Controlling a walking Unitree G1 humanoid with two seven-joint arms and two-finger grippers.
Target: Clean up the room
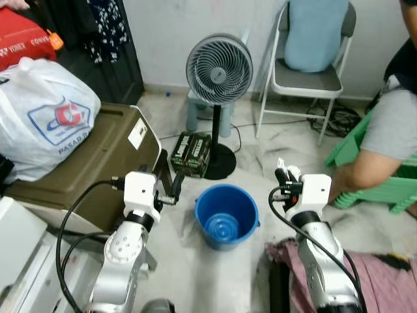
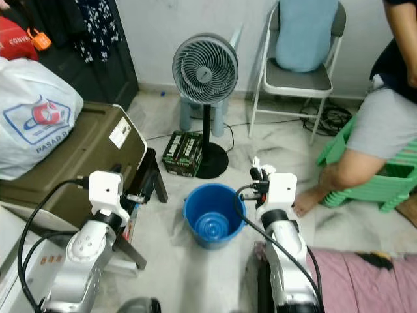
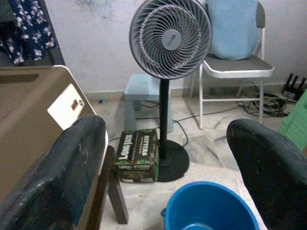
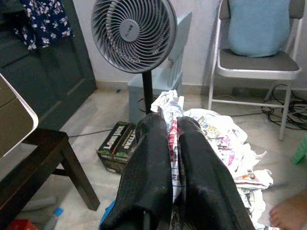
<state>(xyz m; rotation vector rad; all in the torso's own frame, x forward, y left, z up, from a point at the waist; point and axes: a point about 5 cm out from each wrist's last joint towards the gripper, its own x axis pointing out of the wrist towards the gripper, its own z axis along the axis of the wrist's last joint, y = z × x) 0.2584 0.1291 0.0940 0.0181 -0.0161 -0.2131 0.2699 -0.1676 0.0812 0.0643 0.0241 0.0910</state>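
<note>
Clearly the right end effector (image 4: 172, 158) is clamped narrow on a crumpled newspaper (image 4: 216, 139), whose printed folds bulge out past the black fingers (image 4: 148, 163) in the right wrist view. In the head views that end effector sits right of centre, just beside the rim of the blue bucket (image 1: 227, 215) and not yet over its mouth. The bucket stands on the floor at lower centre of the frame, with nothing lying in its bottom.

The left end effector (image 1: 174, 184) hangs wide and holds nothing, left of the bucket near the olive case (image 1: 91, 169).

The main risk, as I judge it, is a release too soon: from beside the rim the wad would land on the floor near the pink cloth (image 1: 384, 280) at lower right. A loose sheet could also drape over the rim. A person's leg (image 2: 345, 171) is near on the right, so a wide swing is unwise.

The paper is a ragged wad with no firm long axis; its bulk points away from the wrist, toward the standing fan (image 1: 219, 68) at upper centre.
</note>
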